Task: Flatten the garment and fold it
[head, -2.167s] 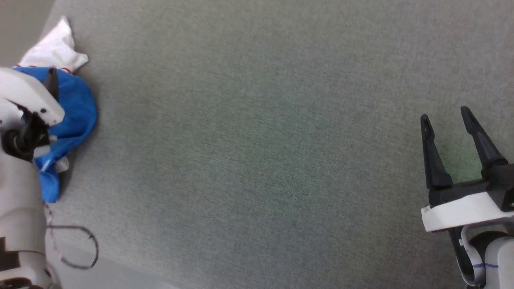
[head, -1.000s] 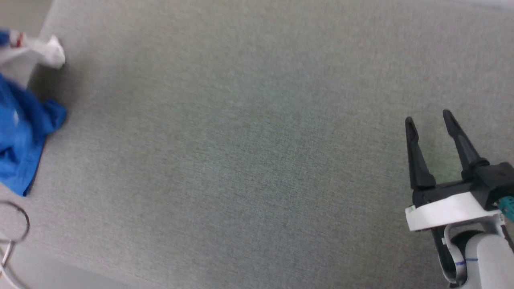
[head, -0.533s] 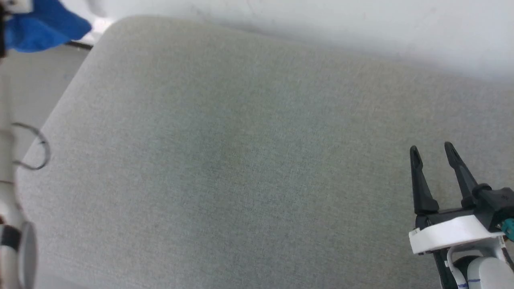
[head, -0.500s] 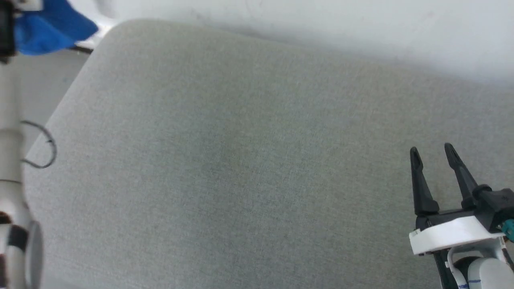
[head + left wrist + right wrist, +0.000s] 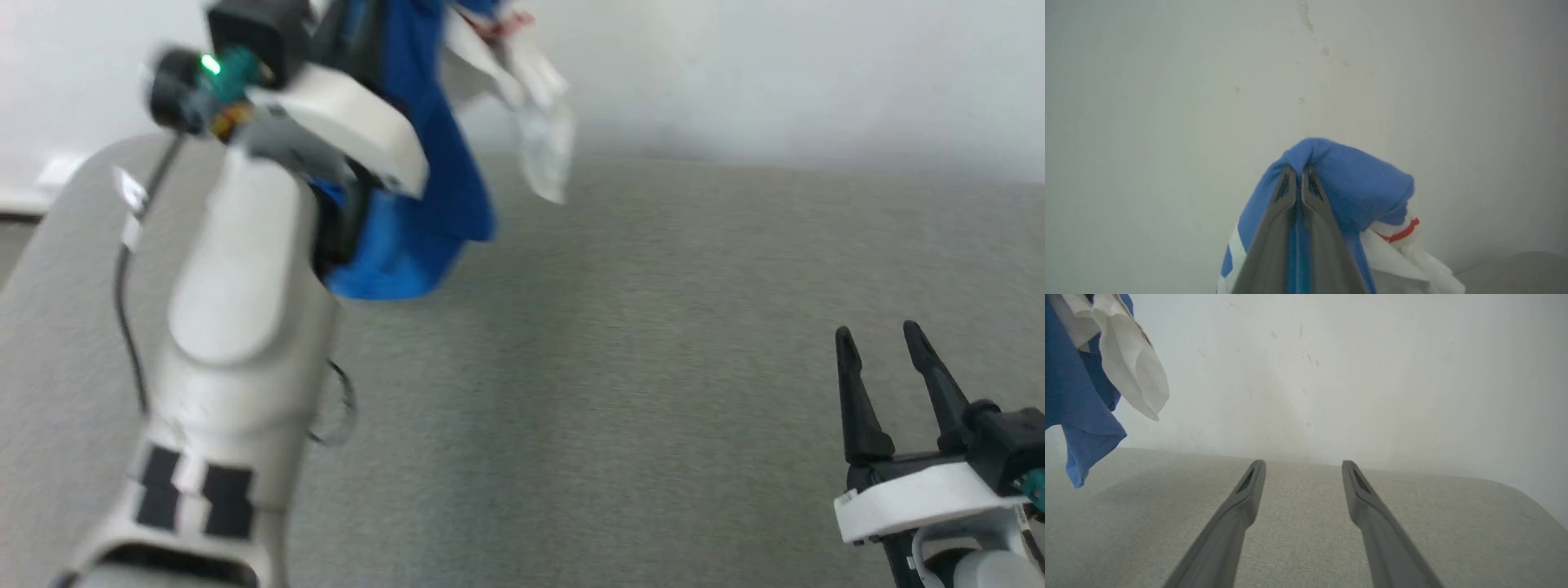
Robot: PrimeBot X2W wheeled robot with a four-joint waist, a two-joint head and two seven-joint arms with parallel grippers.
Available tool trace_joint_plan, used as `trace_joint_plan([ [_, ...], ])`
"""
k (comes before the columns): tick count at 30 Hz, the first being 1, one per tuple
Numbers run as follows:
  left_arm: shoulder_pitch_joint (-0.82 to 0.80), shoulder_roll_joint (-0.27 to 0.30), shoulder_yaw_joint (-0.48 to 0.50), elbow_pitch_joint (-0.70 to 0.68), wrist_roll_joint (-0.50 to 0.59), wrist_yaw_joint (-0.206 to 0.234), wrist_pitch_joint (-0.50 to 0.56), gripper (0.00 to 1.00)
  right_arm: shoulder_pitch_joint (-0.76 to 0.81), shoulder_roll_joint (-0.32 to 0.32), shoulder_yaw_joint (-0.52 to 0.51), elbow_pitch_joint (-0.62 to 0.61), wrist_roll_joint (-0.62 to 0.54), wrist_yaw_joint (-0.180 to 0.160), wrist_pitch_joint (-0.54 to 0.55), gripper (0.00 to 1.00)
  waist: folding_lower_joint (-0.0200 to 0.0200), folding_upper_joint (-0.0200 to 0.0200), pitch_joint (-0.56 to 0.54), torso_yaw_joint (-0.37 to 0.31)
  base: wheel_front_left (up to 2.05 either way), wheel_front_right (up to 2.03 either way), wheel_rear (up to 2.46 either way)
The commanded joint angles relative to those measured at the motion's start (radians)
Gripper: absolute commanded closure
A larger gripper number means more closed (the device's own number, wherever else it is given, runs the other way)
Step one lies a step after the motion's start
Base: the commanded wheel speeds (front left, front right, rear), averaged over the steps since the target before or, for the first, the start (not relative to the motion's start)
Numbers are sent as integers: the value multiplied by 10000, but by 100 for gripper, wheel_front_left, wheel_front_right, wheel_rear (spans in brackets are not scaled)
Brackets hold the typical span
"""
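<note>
Spanning the scene: a grey cloth-covered worktop (image 5: 653, 367) with rounded corners, set against a pale, scuffed wall (image 5: 775, 73). Blue shirt (image 5: 424, 163) with white sleeve and red trim: bunched, hanging in the air over the worktop's far left part, pinched in the closed left pincer (image 5: 1298, 179). Right pincer (image 5: 878, 333): fingers spread, holding nothing, low at the near right, well apart from the shirt. Open cloth surface lies between them, and the far right corner curves off near the wall.

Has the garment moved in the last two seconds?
Yes. The garment lifted off the grey table near its left edge and now hangs nearer the wall.
</note>
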Motion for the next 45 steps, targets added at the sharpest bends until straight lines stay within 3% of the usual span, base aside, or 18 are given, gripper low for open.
trace_joint_plan([
  [1, 649, -270, -50, -541, -273, 51, 59, 100, 149, 23, -46, -22, 58, -7, 11, 0, 0, 0, -160, -1204, 0, 0, 0],
  [5, 2393, -665, -285, -1779, -867, 268, 223, 100, 234, 23, 54, 5, 161, -7, 33, 0, 0, 0, -28, -1757, 0, 0, 0],
  [11, 6095, -764, -545, -2575, -1083, 1401, 640, 100, 275, 24, 225, 107, 314, -7, -65, 0, 0, 0, 219, -2319, 0, 0, 0],
  [16, 8145, -723, -397, -2781, -1260, 2055, 664, 100, 302, 24, 203, 167, 338, -7, -145, 0, 0, 0, 315, -2384, 0, 0, 0],
  [19, 8874, -696, -606, -3057, -1205, 2132, 593, 100, 260, 24, 190, 221, 326, -7, -166, 0, 0, 0, 369, -2283, 0, 0, 0],
  [20, 8967, -645, -738, -3144, -1076, 2102, 505, 87, 239, 24, 219, 226, 318, -7, -160, 0, 0, 0, 383, -2251, 0, 0, 0],
  [22, 9061, -649, -911, -3344, -989, 2011, 248, 0, 191, 24, 259, 243, 291, -7, -149, 0, 0, 0, 367, -2167, 0, 0, 0],
  [29, 8903, -558, -841, -4380, -689, 1765, -1018, 0, 237, 24, 286, 196, 175, -7, -32, 0, 0, 0, 123, -1938, 0, 0, 0],
  [38, 8742, -226, 472, -5130, -611, 1716, -1164, 0, 410, 24, 251, 49, 132, -7, 191, 0, 0, 0, -66, -1751, 0, 0, 0],
  [45, 9064, 305, 1666, -4871, -818, 1501, -1167, 0, 515, 24, 245, 95, 182, -7, 371, 0, 0, 0, -155, -1555, 0, 0, 0],
])
